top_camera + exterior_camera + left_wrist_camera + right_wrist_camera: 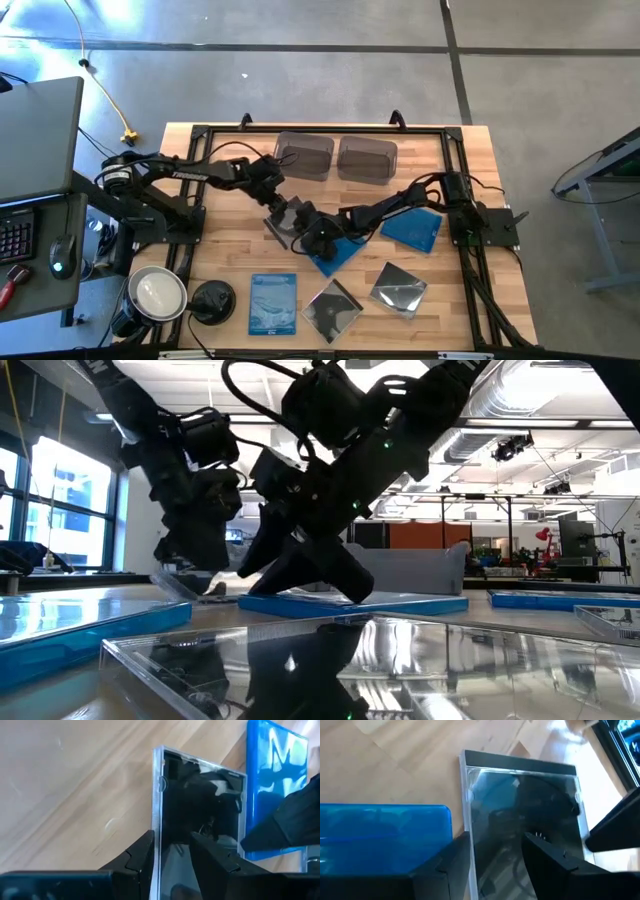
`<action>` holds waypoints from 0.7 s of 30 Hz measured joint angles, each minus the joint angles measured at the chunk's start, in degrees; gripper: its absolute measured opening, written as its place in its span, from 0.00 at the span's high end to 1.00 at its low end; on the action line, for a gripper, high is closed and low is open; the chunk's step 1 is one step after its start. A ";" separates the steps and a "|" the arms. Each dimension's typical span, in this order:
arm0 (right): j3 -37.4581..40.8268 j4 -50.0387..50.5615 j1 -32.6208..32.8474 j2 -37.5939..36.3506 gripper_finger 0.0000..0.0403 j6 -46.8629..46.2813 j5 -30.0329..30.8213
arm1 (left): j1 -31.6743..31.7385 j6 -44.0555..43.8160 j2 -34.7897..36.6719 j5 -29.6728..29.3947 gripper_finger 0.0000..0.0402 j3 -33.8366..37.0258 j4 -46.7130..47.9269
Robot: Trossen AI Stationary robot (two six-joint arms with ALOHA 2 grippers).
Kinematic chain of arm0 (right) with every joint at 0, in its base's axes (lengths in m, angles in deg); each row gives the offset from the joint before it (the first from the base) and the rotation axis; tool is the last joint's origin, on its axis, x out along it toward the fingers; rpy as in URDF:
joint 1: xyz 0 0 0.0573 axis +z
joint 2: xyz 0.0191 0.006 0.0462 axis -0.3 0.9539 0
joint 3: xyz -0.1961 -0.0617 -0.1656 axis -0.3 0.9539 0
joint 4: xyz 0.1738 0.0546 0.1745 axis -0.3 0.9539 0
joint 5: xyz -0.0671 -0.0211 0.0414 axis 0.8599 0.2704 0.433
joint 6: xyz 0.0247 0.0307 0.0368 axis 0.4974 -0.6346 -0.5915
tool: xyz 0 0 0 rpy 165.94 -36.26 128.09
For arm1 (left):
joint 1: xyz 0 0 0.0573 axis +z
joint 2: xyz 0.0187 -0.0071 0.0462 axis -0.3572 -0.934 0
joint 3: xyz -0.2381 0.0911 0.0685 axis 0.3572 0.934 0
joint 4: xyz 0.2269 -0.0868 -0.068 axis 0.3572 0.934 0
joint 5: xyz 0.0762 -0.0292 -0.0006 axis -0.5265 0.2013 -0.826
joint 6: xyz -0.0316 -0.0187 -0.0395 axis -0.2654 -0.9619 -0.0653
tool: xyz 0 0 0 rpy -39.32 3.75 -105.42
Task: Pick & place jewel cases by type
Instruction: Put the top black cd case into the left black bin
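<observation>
Two tubs (337, 157) stand at twelve o'clock on the surface (230, 215). Both arms meet at centre. The left tool (171, 851) stands over a dark clear case (200, 815), its fingers (139, 857) straddling the edge. The right tool (492, 852) also stands over this case, fingers either side of its edge, not gripping it. A blue case (335, 254) lies just beside; another (412, 229) at three o'clock. At six o'clock: a pale printed case (272, 303) and two clear cases (333, 309), (399, 290).
</observation>
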 joint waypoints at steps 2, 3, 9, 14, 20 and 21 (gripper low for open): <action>0.04 0.41 0.00 -0.31 0.58 -0.23 0.56 | 0.00 0.71 0.00 -0.45 0.70 -0.90 2.42; 0.09 0.59 0.03 -0.54 0.58 -0.21 0.93 | 0.00 1.13 0.00 -0.59 0.70 -1.20 3.62; 0.35 2.65 0.46 -2.61 0.57 0.28 4.84 | -0.01 1.54 0.00 -0.93 0.70 -3.23 6.92; 0.36 4.32 0.46 -2.90 0.57 -0.68 5.11 | -0.02 1.54 0.02 -1.13 0.70 -5.37 7.38; 0.26 6.84 0.50 -3.06 0.57 -3.49 7.02 | -0.07 2.54 0.11 -0.92 0.70 -9.53 8.96; 0.26 6.87 0.50 -3.06 0.57 -3.52 7.61 | -0.07 2.89 0.11 -0.95 0.70 -10.22 9.39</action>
